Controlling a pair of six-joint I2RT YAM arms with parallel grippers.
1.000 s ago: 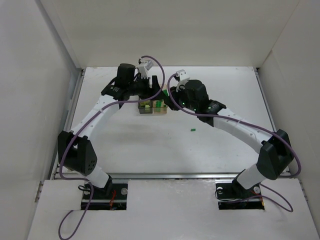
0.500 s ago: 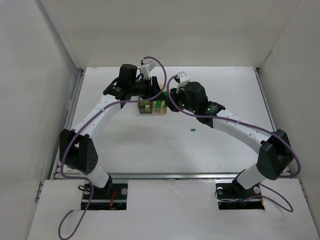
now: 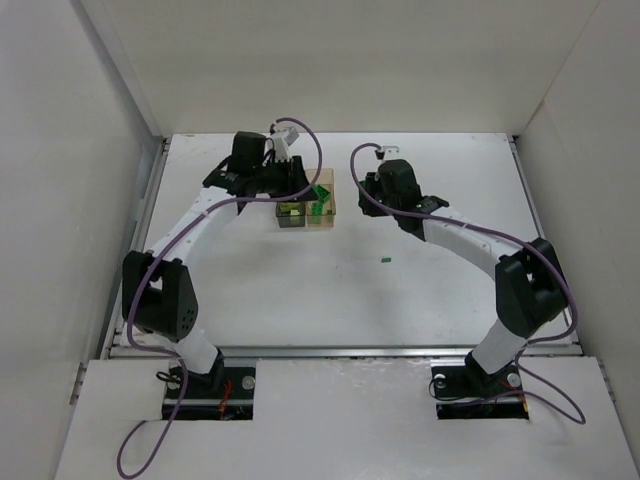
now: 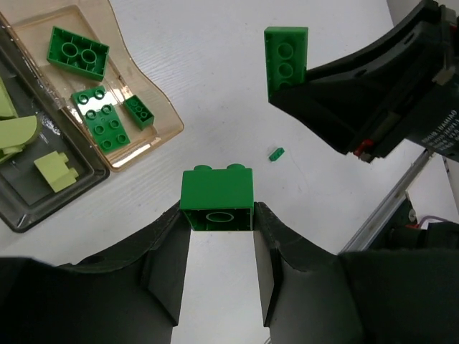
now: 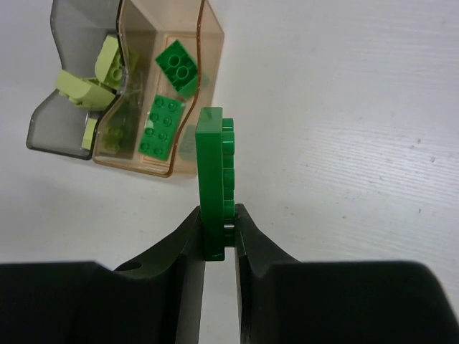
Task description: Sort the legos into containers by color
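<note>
Legos (image 4: pixel 79 51): left jaws just closed on a green brick (image 4: pixel 216 201); right jaws grip a green plate (image 5: pixel 213 179). Both go into the amber box (image 4: pixel 166 122), below and just right of the left jaws, left of the right jaws.

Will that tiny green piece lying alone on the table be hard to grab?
Probably. The tiny green piece looks far smaller than the green brick in the left jaws, so it may skid when nudged. It looks like hard plastic, likely stiff and light.

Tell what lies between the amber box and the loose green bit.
Only bare table separates the amber box and green bit; the top view shows it.
</note>
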